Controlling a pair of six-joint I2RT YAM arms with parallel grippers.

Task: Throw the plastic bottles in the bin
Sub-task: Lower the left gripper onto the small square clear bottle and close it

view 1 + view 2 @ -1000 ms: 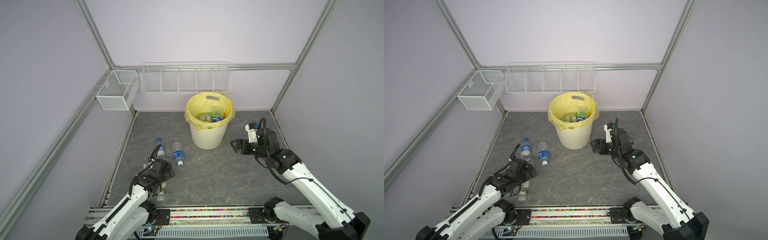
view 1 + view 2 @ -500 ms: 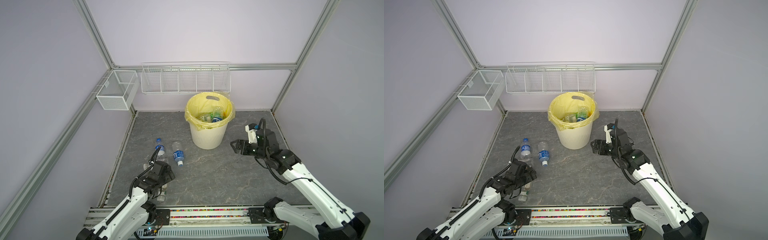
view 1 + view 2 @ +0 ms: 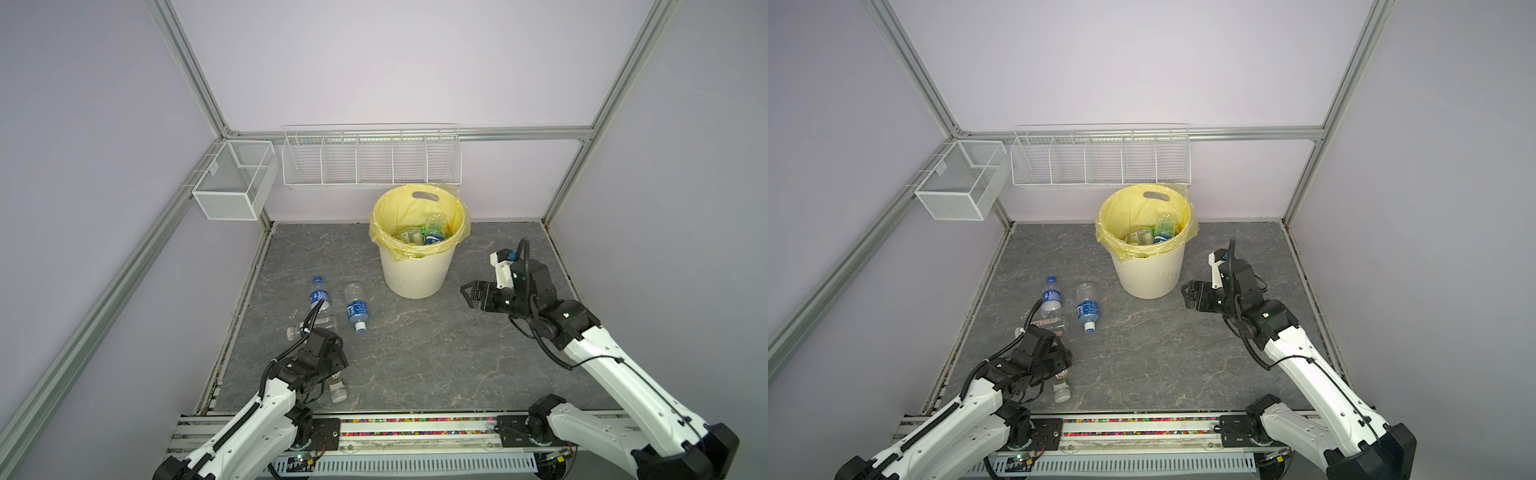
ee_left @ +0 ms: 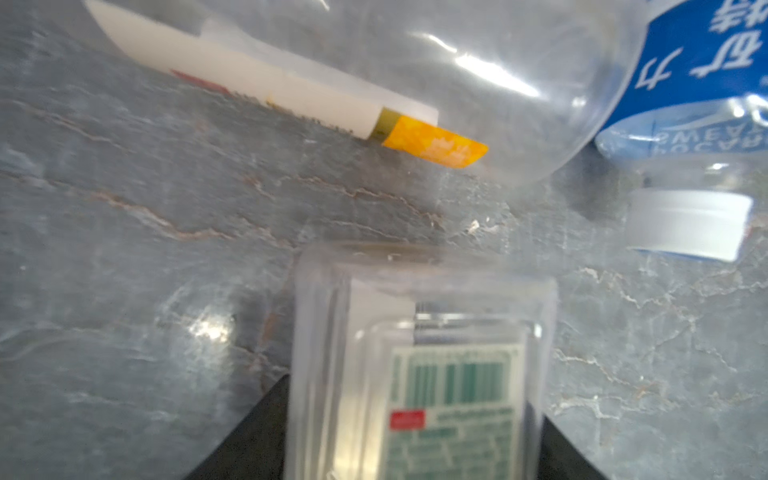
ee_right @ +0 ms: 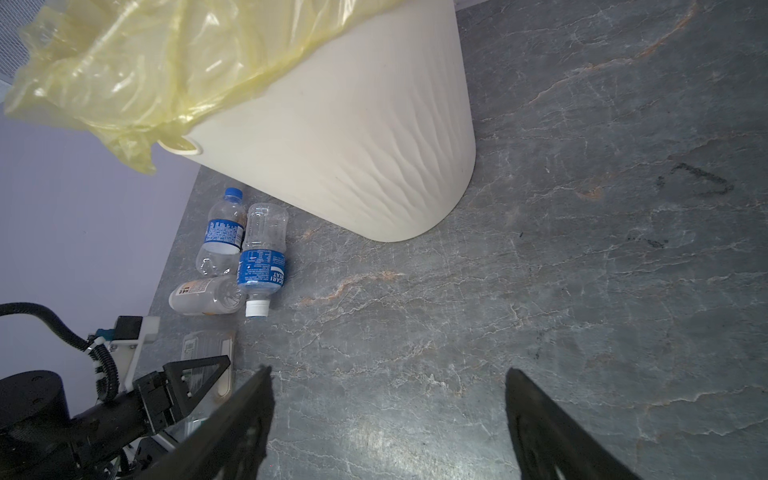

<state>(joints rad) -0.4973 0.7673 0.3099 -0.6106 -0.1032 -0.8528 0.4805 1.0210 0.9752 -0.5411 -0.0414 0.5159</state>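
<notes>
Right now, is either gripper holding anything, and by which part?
The left gripper straddles the green-labelled bottle at its body; a firm grip cannot be told. The right gripper is open, empty.

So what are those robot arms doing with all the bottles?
They are tidying plastic bottles into the bin. The left tool is down at the floor, straddling a squarish clear bottle with a green-and-white label. It is hard to tell whether it is squeezing it yet. The right tool hangs open and empty beside the bin. Some bottles are already inside, and three more bottles lie on the floor to the left of the bin.
</notes>
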